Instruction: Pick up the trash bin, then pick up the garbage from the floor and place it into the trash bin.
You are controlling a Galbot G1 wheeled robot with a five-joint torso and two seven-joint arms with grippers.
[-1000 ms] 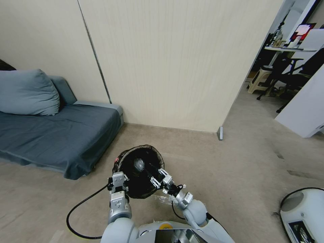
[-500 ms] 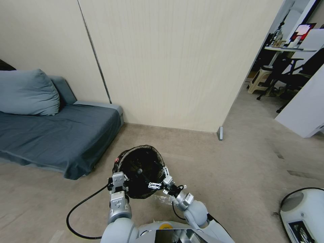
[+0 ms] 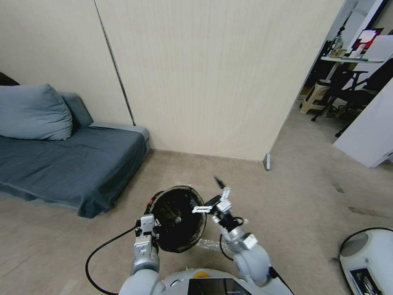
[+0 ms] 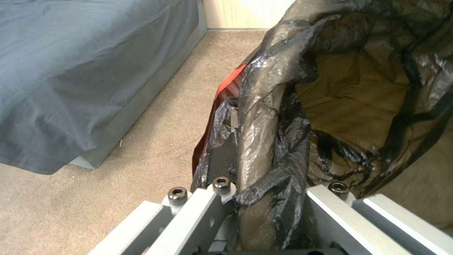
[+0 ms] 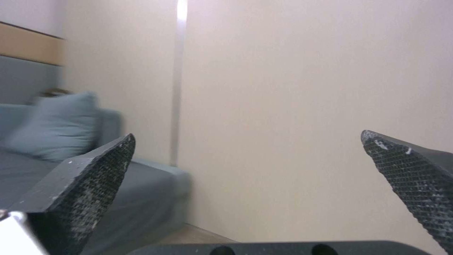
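Head view: trash bin [image 3: 179, 223] round, black crinkly bag folded over rim, dark inside w/ small pale bit near middle. Held up just in front of robot's body. Left gripper [image 3: 147, 226] at bin's near-left rim, silver metal blocks; looked clamped on rim. Right gripper [image 3: 211, 197] just right of bin, up off rim, tilted toward wall; thin silver fingers [image 3: 201, 209] spread wide, nothing between. Clear crinkly plastic scrap [image 3: 211, 244] on floor under bin's near edge. Floor [image 3: 286, 213] beige, short carpet look, few dark marks. Black cable [image 3: 102, 250] looped on floor at left. Blue-grey sofa [image 3: 69, 164] at left w/ soft puffy pillow [image 3: 35, 112]. Pale wood-grain wall panel [image 3: 213, 78] straight ahead. Doorway at right w/ desk & chairs [image 3: 348, 90] far back. White round machine [image 3: 366, 258] at lower right corner.

Left wrist view: bag [image 4: 288, 117] shiny, wrinkled, thin, brownish where light came thru. Red scrap [image 4: 224, 95] stuck along bin's outer side. Flat grey metal fingers [image 4: 198, 216] pinched on bagged rim, one each side. Sofa cover [image 4: 80, 71] smooth cloth, hung to carpet [image 4: 155, 141].

Right wrist view: two dark pads [image 5: 87, 180] w/ fine grid bumps, pointed tips, far apart, held nothing. Behind: plain cream wall [image 5: 302, 106], pillow [image 5: 59, 124] on sofa.
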